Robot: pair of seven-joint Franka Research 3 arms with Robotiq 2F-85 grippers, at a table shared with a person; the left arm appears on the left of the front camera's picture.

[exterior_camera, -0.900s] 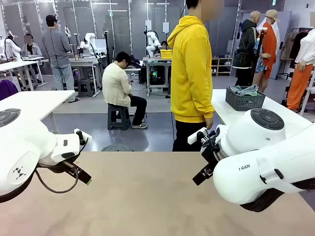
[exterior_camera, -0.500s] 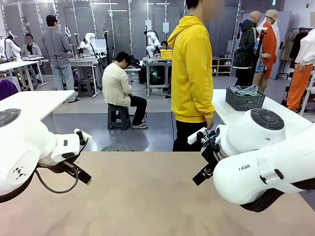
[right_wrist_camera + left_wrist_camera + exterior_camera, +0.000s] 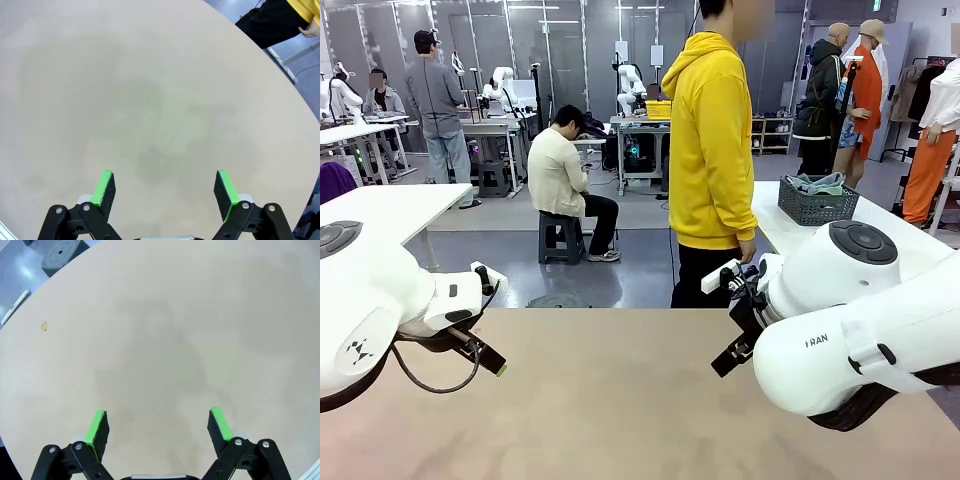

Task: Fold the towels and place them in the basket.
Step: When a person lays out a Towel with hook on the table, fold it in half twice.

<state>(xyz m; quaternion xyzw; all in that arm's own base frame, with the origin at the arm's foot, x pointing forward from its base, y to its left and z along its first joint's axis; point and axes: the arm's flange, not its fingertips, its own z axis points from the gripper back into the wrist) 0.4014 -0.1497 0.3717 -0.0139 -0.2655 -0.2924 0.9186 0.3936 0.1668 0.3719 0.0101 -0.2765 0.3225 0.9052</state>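
Note:
The dark lattice basket (image 3: 817, 205) stands on a white side table (image 3: 790, 235) at the far right, beyond my right arm. A pale grey-green towel (image 3: 817, 183) lies bunched inside it. My left gripper (image 3: 485, 356) hangs low over the beige table's left part and, in its wrist view, my left gripper (image 3: 159, 427) is open with bare tabletop between the green pads. My right gripper (image 3: 728, 355) hangs over the right part, and my right gripper (image 3: 166, 189) is also open over bare tabletop.
A person in a yellow hoodie (image 3: 708, 150) stands at the far edge of the beige table (image 3: 610, 400), arms hanging. Another white table (image 3: 390, 210) stands at the far left. A small mark (image 3: 44, 326) dots the tabletop.

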